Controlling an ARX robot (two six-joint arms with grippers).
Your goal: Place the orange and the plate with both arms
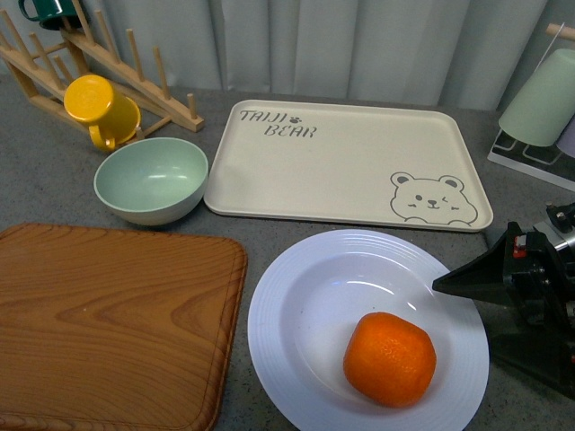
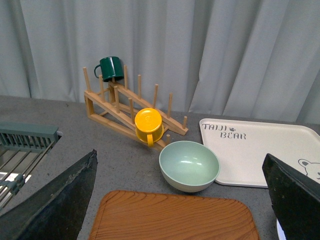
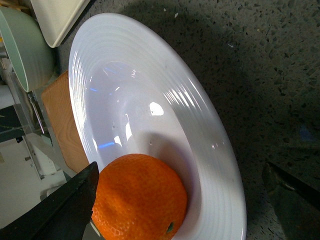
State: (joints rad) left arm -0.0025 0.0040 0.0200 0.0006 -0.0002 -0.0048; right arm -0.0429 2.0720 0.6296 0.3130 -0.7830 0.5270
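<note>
On a speckled grey countertop before pale pleated curtains, a small round orange sits in a large white ridged plate, near-right of centre, its green stem dot turned toward the right gripper. That gripper and the left gripper both gape wide, empty.

Pale green bowl beside bear tray; yellow mug against wooden rack; cutting board front-left.
</note>
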